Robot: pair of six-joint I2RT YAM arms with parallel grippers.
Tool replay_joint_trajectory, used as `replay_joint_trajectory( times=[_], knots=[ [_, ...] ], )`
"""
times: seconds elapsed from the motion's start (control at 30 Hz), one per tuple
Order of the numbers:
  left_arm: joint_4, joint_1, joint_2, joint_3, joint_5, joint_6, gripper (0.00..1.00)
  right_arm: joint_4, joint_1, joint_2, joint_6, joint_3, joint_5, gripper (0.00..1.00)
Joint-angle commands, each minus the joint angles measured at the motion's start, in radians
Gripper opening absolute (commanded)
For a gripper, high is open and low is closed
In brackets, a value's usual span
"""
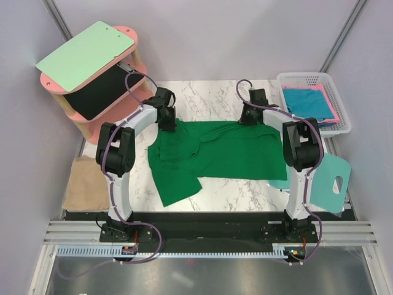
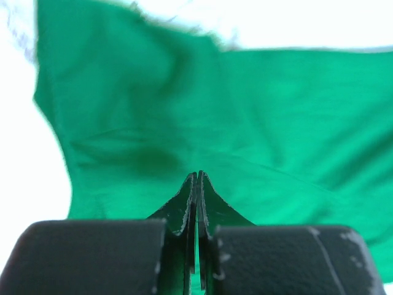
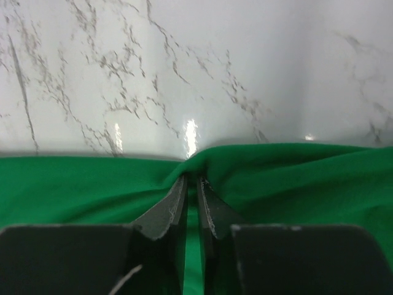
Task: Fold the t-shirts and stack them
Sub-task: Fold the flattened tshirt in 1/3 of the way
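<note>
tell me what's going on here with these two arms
Both arms are on the dark green t-shirt, lying rumpled on the marble table. The left gripper is shut on its far left edge; the right gripper appears to pinch its far right edge. The teal t-shirt and pink t-shirt sit in the white basket, the tan t-shirt on the table's front left corner.

Left arm [image 1: 141, 120], right arm [image 1: 276, 115] extended (jaws pinched).
</note>
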Motion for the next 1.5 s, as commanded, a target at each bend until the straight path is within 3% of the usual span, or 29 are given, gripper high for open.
replay_joint_trajectory(
  times=[0.0, 0.37, 0.73, 0.83, 1.0, 1.2, 1.47],
  knots=[
    [-0.063, -0.003, 0.031, 0.024, -0.109, 0.030, 0.02, -0.109, -0.011, -0.082, -0.037, -0.040, 0.057, 0.19],
    [-0.109, -0.002, 0.136, 0.096, -0.188, 0.023, 0.02, -0.112, -0.011, -0.162, -0.045, -0.092, 0.089, 0.21],
    [-0.129, 0.023, 0.187, 0.124, -0.231, 0.017, 0.02, -0.109, -0.017, -0.242, -0.046, -0.133, 0.232, 0.24],
    [-0.129, 0.037, 0.196, 0.127, -0.235, 0.013, 0.02, -0.117, -0.028, -0.205, -0.034, -0.139, 0.261, 0.21],
    [-0.137, 0.063, 0.192, 0.140, -0.235, 0.003, 0.02, -0.120, -0.043, -0.107, -0.016, -0.110, 0.304, 0.02],
    [-0.160, 0.083, 0.199, 0.189, -0.228, -0.003, 0.02, -0.129, -0.051, 0.027, -0.026, 0.015, 0.287, 0.00],
    [-0.224, 0.115, 0.265, 0.324, -0.225, 0.010, 0.02, -0.221, -0.051, 0.260, -0.063, 0.336, 0.227, 0.02]
  ],
)
